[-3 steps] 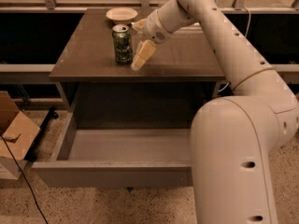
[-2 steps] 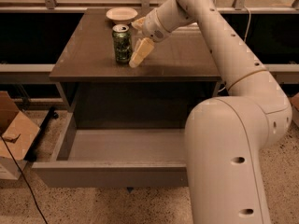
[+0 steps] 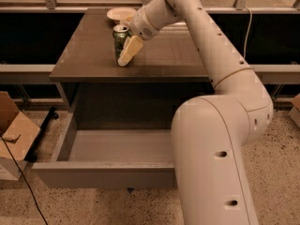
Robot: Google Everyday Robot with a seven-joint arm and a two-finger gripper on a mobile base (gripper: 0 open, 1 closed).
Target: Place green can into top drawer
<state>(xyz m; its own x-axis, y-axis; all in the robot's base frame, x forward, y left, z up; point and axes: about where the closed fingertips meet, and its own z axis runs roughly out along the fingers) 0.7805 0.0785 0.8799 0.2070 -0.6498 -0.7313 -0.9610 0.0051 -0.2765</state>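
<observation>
Camera view, looking down over a dark worktop (image 3: 164, 50), with the top drawer (image 3: 103, 175) beneath it pulled well out toward the camera. Upright on the worktop, toward its front left part: the green can (image 3: 118, 41), silver lid up, dark patterned side facing forward. Just behind the can, nearer the far edge, a shallow white bowl (image 3: 119, 14), close to the can but apart from it. Reaching in from the right over the worktop, a pale robot arm (image 3: 211, 41), ending in the gripper (image 3: 124, 55) right at the can's right side, angled down and leftward, cream tip low by the worktop and overlapping the can's lower front. Not yet clamped on the can, still wide open. Inside the drawer, a grey floor in view, partly hidden on the right by the robot's bulky body (image 3: 215, 172). Left of the drawer, on the speckled floor, a cardboard box (image 3: 14, 130) and a thin dark cable (image 3: 21, 182).
</observation>
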